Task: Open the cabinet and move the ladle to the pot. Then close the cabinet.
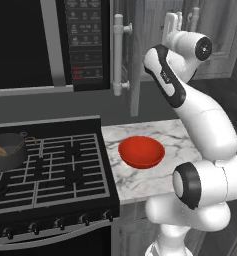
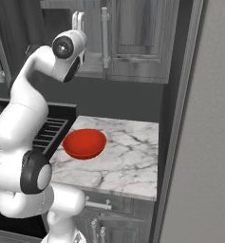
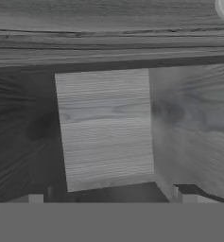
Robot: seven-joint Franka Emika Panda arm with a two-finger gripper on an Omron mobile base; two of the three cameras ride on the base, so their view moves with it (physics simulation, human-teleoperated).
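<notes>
The ladle (image 1: 1, 150) lies inside the pot (image 1: 6, 151), its tan end on the dark bottom and the brown handle tilted up toward the rim on the right. The pot sits on the rear left burner of the stove (image 1: 50, 170), well apart from the arm. Right of the stove, on the marble counter (image 1: 140, 180), a red bowl (image 1: 141, 151) stands alone, toward the counter's left side and close beside the stove.

Above the counter the cabinet (image 2: 137, 42) hangs with its left door (image 1: 135, 60) swung out edge-on toward the room, its bar handle (image 1: 118, 54) beside the black microwave (image 1: 45, 42). The right door is shut, its handle (image 2: 105, 35) upright.

The gripper (image 3: 108, 196) is raised at the open cabinet, between the open door and the shut one. In the hand view its fingertips (image 3: 184, 194) stand wide apart with nothing between them, facing the grey wood-grain interior: a pale back panel ahead, darker walls to either side. The open door stands between the arm's wrist and the microwave.
</notes>
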